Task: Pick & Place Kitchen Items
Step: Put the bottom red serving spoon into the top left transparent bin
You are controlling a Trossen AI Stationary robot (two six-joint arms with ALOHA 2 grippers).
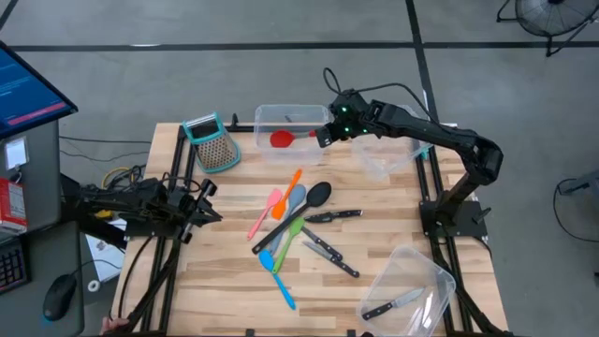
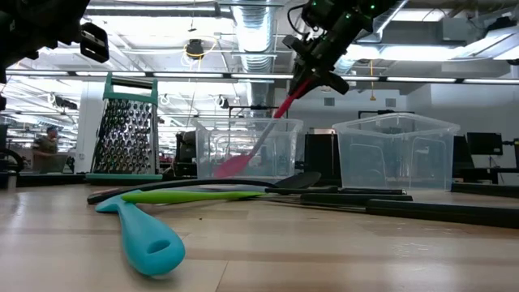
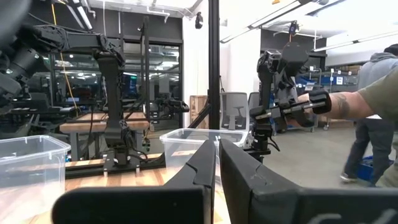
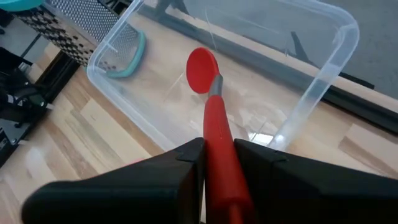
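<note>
Above the far clear bin [image 1: 290,120], right claw [image 4: 217,163] grips the red-headed spatula [image 4: 211,99], head hanging inside.

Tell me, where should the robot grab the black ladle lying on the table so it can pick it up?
Best by the handle, from straight above. The black ladle lies flat, its round bowl toward the far side of the table and its long thin handle running back toward the near edge. The green spatula and the blue spatula crowd its handle, so the fingers should probably close across the handle just behind the bowl, where it looks clearest.
</note>
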